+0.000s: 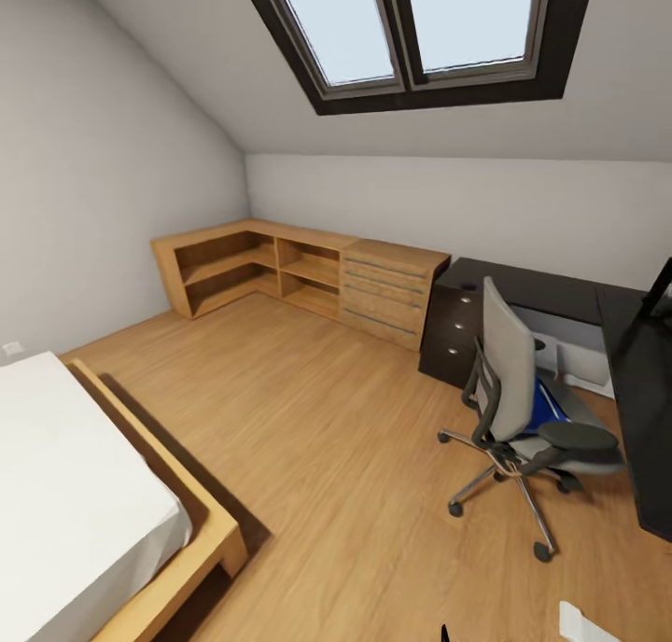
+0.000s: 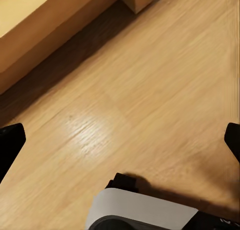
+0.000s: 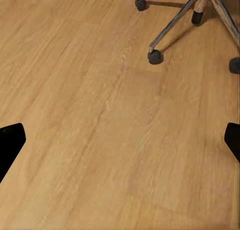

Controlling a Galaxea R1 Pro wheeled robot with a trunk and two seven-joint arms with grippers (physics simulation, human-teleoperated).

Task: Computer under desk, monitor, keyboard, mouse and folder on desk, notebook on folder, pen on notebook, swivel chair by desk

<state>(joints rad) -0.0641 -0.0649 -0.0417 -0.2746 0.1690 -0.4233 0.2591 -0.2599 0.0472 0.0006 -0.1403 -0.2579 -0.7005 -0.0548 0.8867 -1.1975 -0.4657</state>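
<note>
I am in the bedroom, and the grey swivel chair (image 1: 511,381) stands on the wooden floor beside the black desk (image 1: 551,287) at the right. The blue folder (image 1: 549,406) lies on its seat, partly hidden by the backrest and armrest. Under the desk sits a pale box, probably the computer (image 1: 577,355). A dark slanted edge, possibly the monitor (image 1: 659,289), cuts in at the right border. My left gripper (image 2: 120,145) hangs open over bare floor. My right gripper (image 3: 120,145) is open too, above the floor a short way from the chair's star base (image 3: 192,12).
A bed (image 1: 84,521) with a wooden frame fills the near left, and its frame (image 2: 55,24) is close to my left arm. Low wooden shelves and drawers (image 1: 308,278) line the far wall. The desk's dark drawer unit (image 1: 453,334) stands behind the chair. Open floor lies between.
</note>
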